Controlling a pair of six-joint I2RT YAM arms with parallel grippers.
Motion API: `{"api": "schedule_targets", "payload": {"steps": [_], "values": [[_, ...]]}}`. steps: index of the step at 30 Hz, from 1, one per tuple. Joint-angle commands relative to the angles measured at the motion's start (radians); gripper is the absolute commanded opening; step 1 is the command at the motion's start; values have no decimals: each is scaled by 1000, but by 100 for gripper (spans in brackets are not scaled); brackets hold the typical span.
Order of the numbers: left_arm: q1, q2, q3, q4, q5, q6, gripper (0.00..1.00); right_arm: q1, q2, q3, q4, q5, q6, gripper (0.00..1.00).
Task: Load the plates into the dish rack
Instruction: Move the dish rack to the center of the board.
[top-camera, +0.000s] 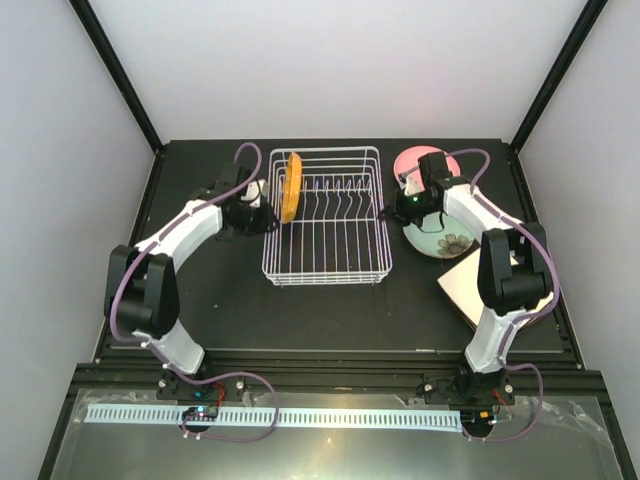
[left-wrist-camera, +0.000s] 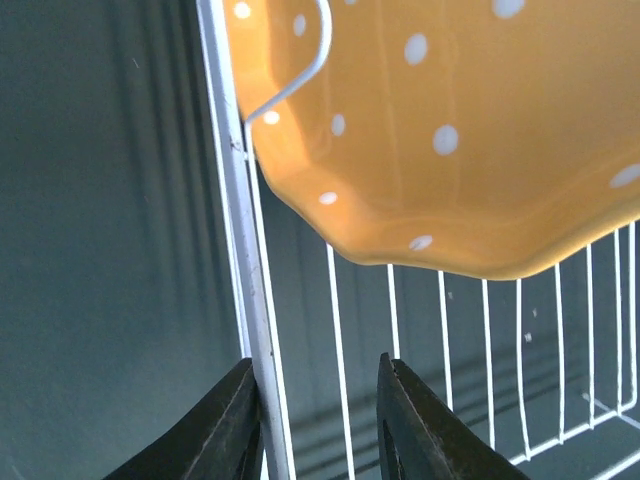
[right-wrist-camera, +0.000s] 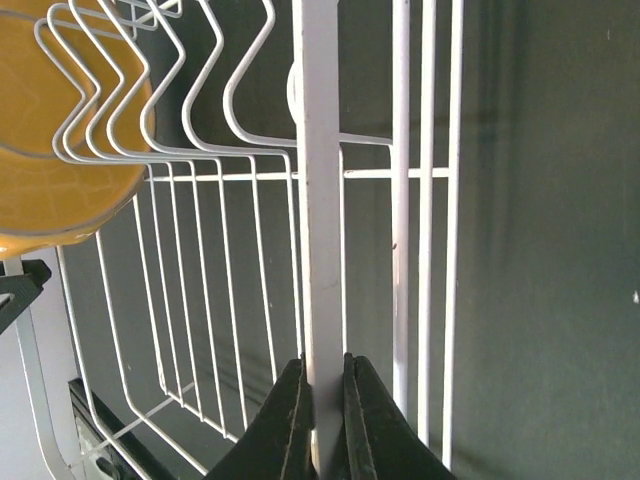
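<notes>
- Looks bright and even from overhead.
- Blurs the left fingers (left-wrist-camera: 225, 435) up close; shows a soft sheen on the orange plate (left-wrist-camera: 450, 130) above them.
- Renders the dish rack (right-wrist-camera: 320, 200) wire between the right fingers (right-wrist-camera: 285, 430) crisply.

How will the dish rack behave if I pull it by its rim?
Likely light: the dish rack is thin open wire, so it should slide. The orange plate standing at its left end could wobble or tip.

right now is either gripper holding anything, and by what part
the right gripper pinches the dish rack by its right rim; left gripper straddles the left rim, grip unclear
</notes>
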Motion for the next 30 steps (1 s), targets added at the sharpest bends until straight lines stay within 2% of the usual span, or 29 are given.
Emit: {"api": "schedule_targets", "payload": {"steps": [1, 12, 15, 21, 26, 30], "values": [[26, 69, 147, -2, -1, 41, 33, 2, 58, 131, 4, -28, 57, 6], [54, 228, 336, -53, -10, 69, 33, -4, 196, 285, -27, -30, 67, 7], [62, 236, 347, -61, -25, 70, 35, -8, 194, 288, -24, -27, 67, 14], [100, 160, 290, -37, -79, 57, 50, -37, 136, 250, -15, 9, 76, 30], [159, 89, 241, -41, -80, 59, 53, -70, 87, 217, -14, 27, 70, 45], [173, -2, 209, -67, -75, 70, 56, -103, 36, 179, -22, 46, 64, 51]]}}
